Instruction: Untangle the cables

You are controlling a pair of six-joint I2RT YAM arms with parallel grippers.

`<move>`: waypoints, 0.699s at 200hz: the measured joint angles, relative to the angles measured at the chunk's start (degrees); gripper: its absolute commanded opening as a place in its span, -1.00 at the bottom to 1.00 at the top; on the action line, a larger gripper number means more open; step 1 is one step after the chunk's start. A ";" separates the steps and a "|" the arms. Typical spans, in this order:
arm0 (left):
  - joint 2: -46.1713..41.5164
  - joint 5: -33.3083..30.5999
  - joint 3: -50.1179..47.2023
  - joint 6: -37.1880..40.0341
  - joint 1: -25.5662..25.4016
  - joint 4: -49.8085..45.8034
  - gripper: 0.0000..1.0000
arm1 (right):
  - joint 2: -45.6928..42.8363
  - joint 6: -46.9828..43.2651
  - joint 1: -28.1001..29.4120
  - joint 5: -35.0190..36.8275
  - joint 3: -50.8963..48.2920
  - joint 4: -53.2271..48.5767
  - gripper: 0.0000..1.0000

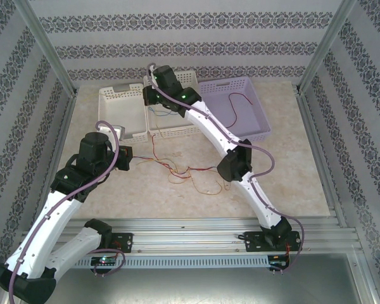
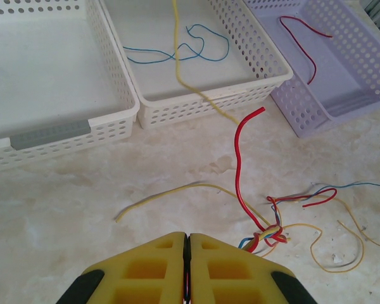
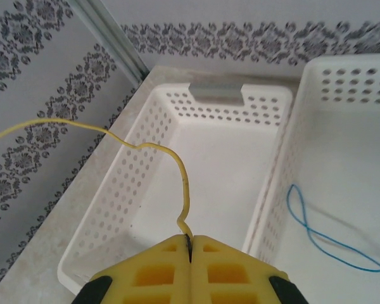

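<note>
Three baskets line the counter (image 1: 304, 183): one white basket (image 2: 44, 76), a middle white basket (image 2: 253, 57) holding one blue cable (image 2: 153, 61), and a lilac basket (image 2: 348, 88) holding one red cable (image 2: 313, 63). The right end effector (image 3: 189, 244) grips one yellow cable (image 3: 183, 183) above them; the left end effector (image 2: 187, 235), clenched, hovers beside the counter's tangle (image 2: 272, 233).

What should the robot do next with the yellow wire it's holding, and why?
Probably move it over the empty white basket and let go. The right gripper pinches the yellow wire; a blue wire and a red wire already lie in other baskets.
</note>
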 measured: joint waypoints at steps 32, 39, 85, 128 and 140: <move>0.02 0.02 -0.09 0.02 0.00 0.00 -1.00 | 4.35 1.16 1.33 -1.01 0.46 0.76 -1.00; 0.02 0.04 -0.09 0.02 0.00 0.00 -1.00 | 4.83 1.51 1.46 -0.76 0.11 0.76 -1.00; 0.04 0.11 -0.11 0.02 0.00 0.00 -1.00 | 6.14 3.50 2.10 -0.74 -0.39 0.70 -1.00; 0.52 0.22 -0.11 0.04 0.00 0.00 -1.00 | 6.21 4.35 2.10 -0.72 -0.39 0.72 -1.00; 0.61 0.22 -0.11 0.04 0.00 0.00 -1.00 | 6.21 4.37 2.10 -0.70 -0.39 0.61 -1.00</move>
